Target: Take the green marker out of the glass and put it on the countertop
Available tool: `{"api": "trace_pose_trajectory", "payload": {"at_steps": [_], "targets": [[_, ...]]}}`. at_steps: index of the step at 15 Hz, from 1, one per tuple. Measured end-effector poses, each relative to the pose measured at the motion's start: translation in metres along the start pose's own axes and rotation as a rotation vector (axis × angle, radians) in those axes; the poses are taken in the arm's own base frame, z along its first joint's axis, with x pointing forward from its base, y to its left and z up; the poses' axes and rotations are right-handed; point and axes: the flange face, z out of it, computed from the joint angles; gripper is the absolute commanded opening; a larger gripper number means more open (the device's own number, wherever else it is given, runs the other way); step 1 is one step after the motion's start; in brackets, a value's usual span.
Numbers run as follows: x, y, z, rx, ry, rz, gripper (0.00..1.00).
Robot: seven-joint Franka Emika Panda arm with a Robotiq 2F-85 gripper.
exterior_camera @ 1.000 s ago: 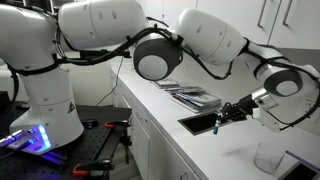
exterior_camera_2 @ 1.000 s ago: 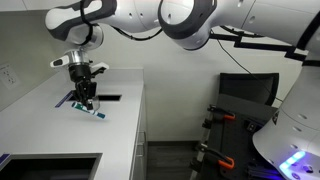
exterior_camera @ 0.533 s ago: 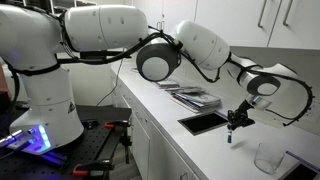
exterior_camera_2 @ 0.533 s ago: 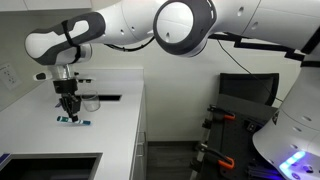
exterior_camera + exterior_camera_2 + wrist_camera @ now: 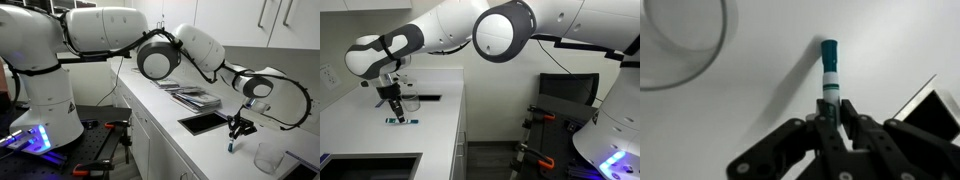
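My hand [image 5: 830, 112] is pinched tight on the pale body of the thin green-capped marker [image 5: 829, 68], cap end pointing down at the smooth white counter [image 5: 900, 40]; whether it touches, I cannot tell. The small clear glass [image 5: 678, 40] stands apart at ten o'clock, the marker outside it.

White wall cupboards [image 5: 285, 22] above, white base cabinets [image 5: 158, 140] below; black chair [image 5: 565, 95] against white wall [image 5: 500, 80].

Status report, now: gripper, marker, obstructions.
Gripper shut on green marker. Marker clear of the glass, cap end pointing at the countertop. Glass stands apart; nothing seen beneath the marker.
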Motion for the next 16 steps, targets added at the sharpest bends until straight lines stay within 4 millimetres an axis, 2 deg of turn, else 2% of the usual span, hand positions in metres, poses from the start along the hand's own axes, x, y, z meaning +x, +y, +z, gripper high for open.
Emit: {"api": "trace_pose_trajectory", "payload": {"at_steps": [3, 7, 8, 9, 13, 16], "targets": [[-0.007, -0.008, 0.008, 0.049, -0.110, 0.087, 0.05], [-0.028, -0.015, 0.023, 0.097, -0.254, 0.178, 0.05], [-0.031, -0.015, 0.026, 0.101, -0.280, 0.189, 0.45], [-0.033, -0.016, 0.029, 0.100, -0.295, 0.194, 0.46], [-0.038, -0.014, 0.029, 0.088, -0.313, 0.218, 0.75], [-0.036, -0.008, 0.013, 0.050, -0.288, 0.215, 0.97]]}}
